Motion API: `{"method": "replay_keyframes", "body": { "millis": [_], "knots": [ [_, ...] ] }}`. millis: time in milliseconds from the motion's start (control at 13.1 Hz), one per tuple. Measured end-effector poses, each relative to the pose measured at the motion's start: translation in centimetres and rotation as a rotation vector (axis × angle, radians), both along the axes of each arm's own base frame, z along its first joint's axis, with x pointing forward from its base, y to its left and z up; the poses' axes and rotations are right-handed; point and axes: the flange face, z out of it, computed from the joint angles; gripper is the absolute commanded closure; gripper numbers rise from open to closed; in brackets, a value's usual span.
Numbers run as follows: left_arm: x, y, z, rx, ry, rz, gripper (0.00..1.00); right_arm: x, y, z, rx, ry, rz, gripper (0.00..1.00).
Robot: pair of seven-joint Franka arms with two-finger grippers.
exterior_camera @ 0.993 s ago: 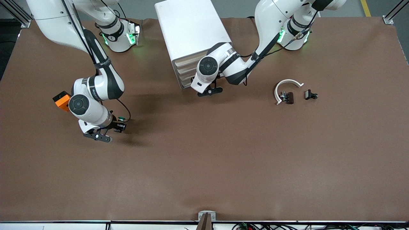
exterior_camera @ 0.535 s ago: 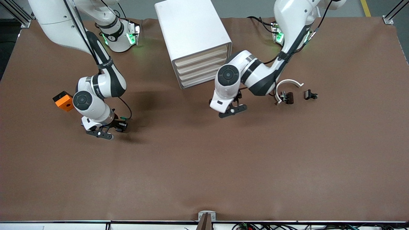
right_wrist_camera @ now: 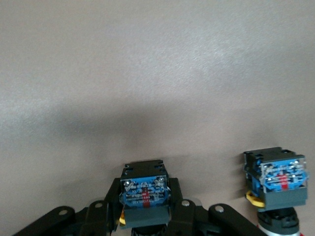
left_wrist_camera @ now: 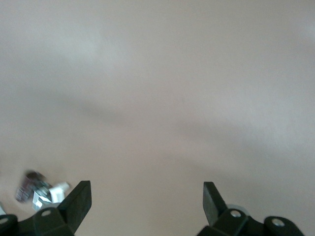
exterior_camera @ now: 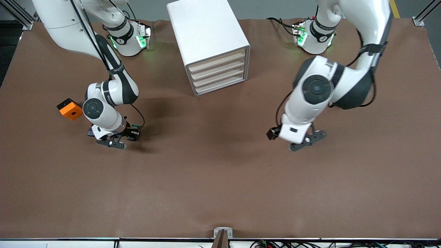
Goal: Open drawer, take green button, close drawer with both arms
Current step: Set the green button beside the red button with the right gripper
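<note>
Brown table (exterior_camera: 220, 179): all cabinet (exterior_camera: 210, 44) drawers seen shut. Right gripper (exterior_camera: 119, 139), low over table, is clamped on button (right_wrist_camera: 144, 192). Left gripper (exterior_camera: 306, 140), fingers apart, is held over bare cloth.

The table (exterior_camera: 220, 179) was plain brown. The cabinet (exterior_camera: 203, 31) was white — its four drawer fronts cream. An orange block (exterior_camera: 70, 109) showed one dark hole. Both arms were white with black joints. The button (right_wrist_camera: 145, 194) was blue and black — red-marked.
</note>
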Motion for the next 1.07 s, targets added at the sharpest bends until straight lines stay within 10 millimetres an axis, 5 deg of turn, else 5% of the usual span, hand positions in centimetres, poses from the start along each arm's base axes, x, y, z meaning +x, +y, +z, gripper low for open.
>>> {"method": "replay_keyframes", "body": {
  "millis": [229, 305, 382, 611, 840, 1069],
  "knots": [
    [1.5, 6.1, 4.2, 0.002, -0.049, -0.048, 0.00, -0.1, 0.3, -0.3, 0.000, 0.005, 0.006, 1.00],
    [1.7, 8.0, 5.4, 0.007, -0.060, -0.070, 0.00, -0.1, 0.3, -0.3, 0.000, 0.005, 0.006, 0.44],
    [1.7, 9.8, 6.6, 0.015, -0.064, -0.098, 0.00, -0.1, 0.3, -0.3, -0.001, 0.005, 0.004, 0.00],
    [1.2, 13.9, 9.2, 0.039, -0.048, -0.161, 0.00, -0.1, -0.1, -0.4, -0.003, 0.009, -0.004, 0.00],
    [0.1, 15.7, 11.8, 0.056, -0.044, -0.198, 0.00, 0.5, 0.0, 0.2, -0.008, 0.029, -0.005, 0.00],
    [-1.1, 17.7, 14.3, 0.071, -0.048, -0.226, 0.00, 2.7, 0.1, 3.2, -0.025, 0.101, -0.009, 0.00]
  ]
}}
